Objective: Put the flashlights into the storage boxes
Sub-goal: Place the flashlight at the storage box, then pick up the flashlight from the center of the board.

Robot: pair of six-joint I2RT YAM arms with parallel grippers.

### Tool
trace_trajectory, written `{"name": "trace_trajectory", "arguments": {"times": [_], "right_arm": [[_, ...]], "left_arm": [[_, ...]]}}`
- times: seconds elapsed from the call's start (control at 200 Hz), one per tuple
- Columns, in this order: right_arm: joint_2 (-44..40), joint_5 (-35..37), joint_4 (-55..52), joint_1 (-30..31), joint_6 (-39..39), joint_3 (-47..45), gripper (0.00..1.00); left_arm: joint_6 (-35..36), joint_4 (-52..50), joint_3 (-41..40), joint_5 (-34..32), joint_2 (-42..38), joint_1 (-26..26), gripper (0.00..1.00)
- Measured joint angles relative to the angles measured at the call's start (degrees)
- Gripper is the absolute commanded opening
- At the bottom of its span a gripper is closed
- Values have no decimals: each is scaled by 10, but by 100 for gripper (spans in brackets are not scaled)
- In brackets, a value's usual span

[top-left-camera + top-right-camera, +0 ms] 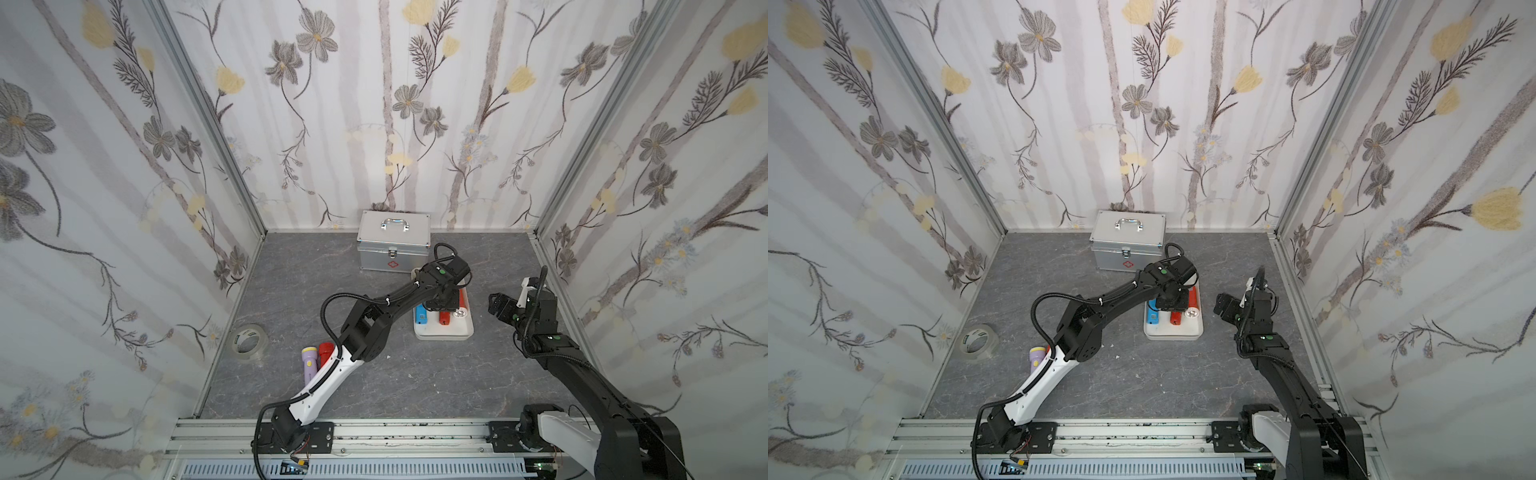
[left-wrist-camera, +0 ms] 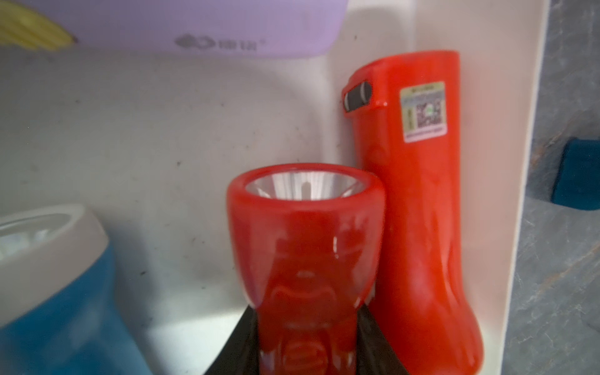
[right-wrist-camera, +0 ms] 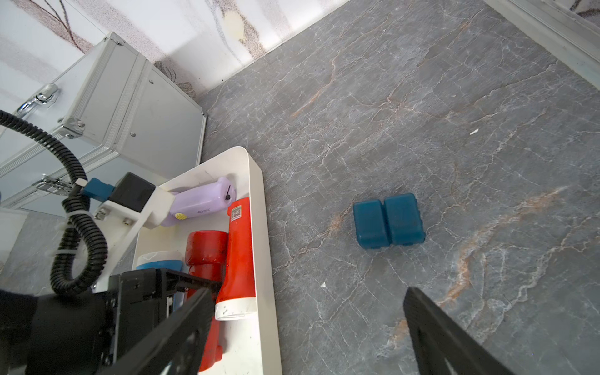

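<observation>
Left wrist view: left gripper (image 2: 306, 328) pinches a red flashlight (image 2: 305, 227) in the white tray (image 2: 506, 130); in a top view, right gripper (image 1: 496, 307) hangs spread at the tray's three o'clock.

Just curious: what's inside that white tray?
Four flashlights: lilac, blue, red with white head, and an all-red one in the left gripper. From above, the arm hides the tray's far end.
</observation>
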Motion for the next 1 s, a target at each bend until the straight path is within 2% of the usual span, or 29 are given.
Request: {"name": "trace_trajectory", "arguments": {"times": [0.225,0.45,0.834,0.904,0.999], "right_arm": [[0,-9,0,0,0,0,92],[-5,-9,0,0,0,0,92],[-3,-28,1,0,0,2,91],[1,-31,2,1,1,3,91],[6,-38,3,4,5,4,91]], "left_arm": [[-17,0,6,-10,0,0,59],[-31,2,15,-12,-4,0,68],[-10,-26,12,-44,-91,6,71],[0,-30,-10,-52,-125,12,71],[15,-30,-84,-63,-194,25,70]]}}
